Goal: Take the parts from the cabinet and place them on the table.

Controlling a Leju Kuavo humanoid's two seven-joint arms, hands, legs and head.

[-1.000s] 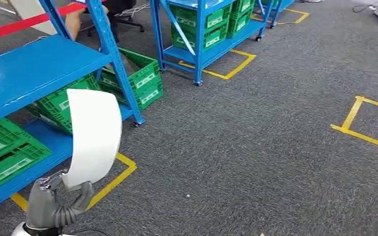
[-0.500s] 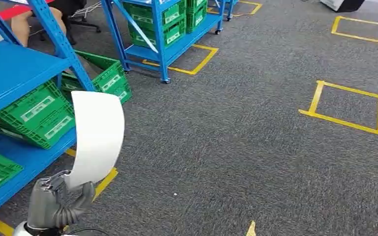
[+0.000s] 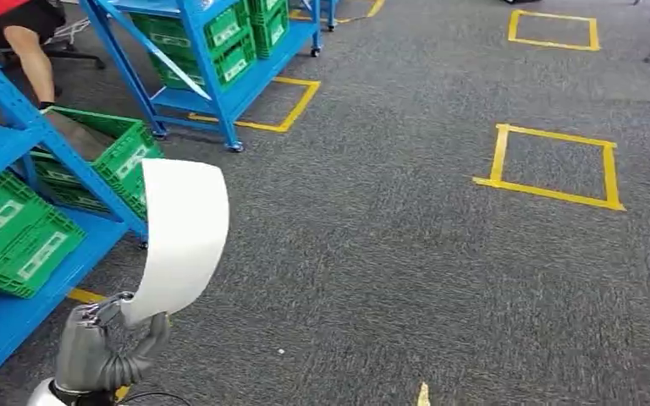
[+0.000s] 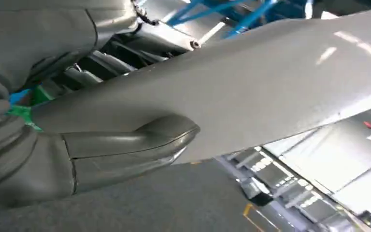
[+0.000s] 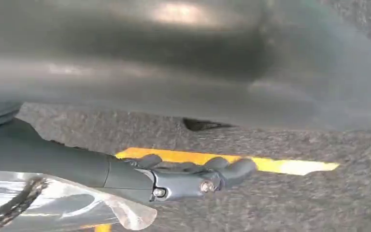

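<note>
A white curved panel part (image 3: pixel 178 241) stands upright at the lower left of the head view. My left hand (image 3: pixel 101 351) grips it by its bottom edge, over grey carpet and to the right of the blue cabinet rack (image 3: pixel 0 139). In the left wrist view the grey thumb (image 4: pixel 125 150) presses against the part's pale underside (image 4: pixel 251 92), and the fingers lie behind it. My right hand (image 5: pixel 188 176) hangs low over the carpet beside a yellow tape line (image 5: pixel 280 165). Its dark fingers are loosely extended and hold nothing.
Green crates (image 3: pixel 17 237) sit on the near rack's lower shelf, and another (image 3: pixel 106 144) tilts behind its post. A second blue rack with crates (image 3: pixel 212 51) stands farther back. Yellow tape squares (image 3: pixel 550 161) mark the carpet to the right. A person's leg (image 3: pixel 30 51) shows at top left.
The whole view has swung to the right: racks and crates slide left in the picture and the yellow square comes nearer the middle. My left hand holds the white part as before.
</note>
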